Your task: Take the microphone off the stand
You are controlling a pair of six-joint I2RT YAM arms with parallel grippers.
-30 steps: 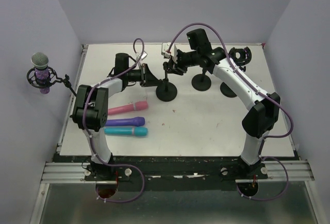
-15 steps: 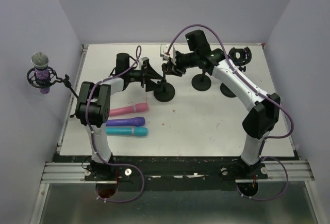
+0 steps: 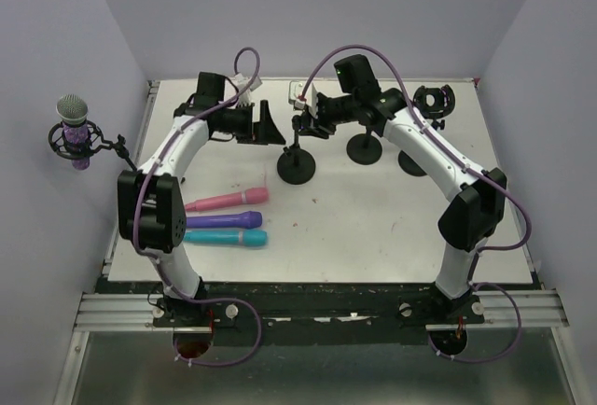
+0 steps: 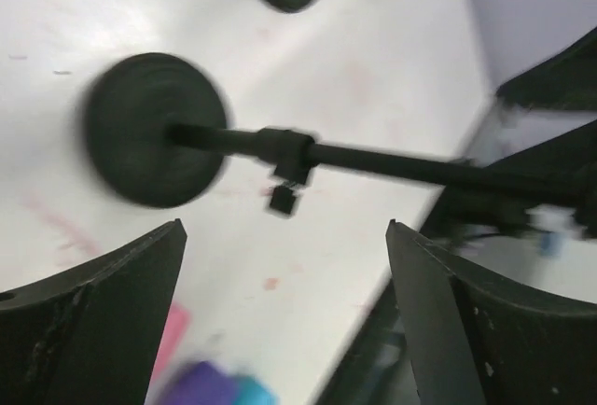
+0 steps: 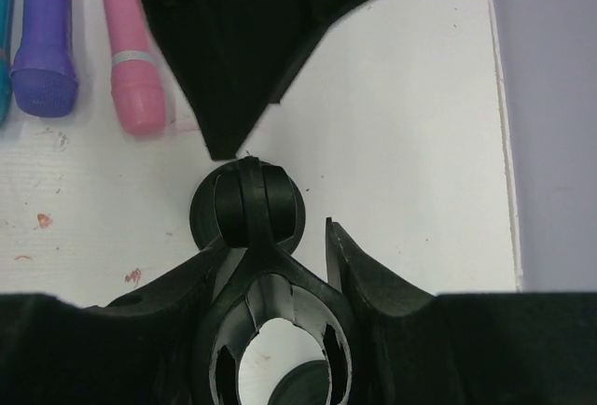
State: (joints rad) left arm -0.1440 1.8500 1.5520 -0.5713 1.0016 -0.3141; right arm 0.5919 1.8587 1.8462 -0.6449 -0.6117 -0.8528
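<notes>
Pink microphone lay flat on the white tabletop, to the near left of the stand. The purple microphone and teal microphone lay parallel just nearer. My right claw was clamped on the stand's clip at the top of the pole, above its round black base. My left claw hung just left of that clip, fingers spread wide, holding nothing and apart from the pole.
</notes>
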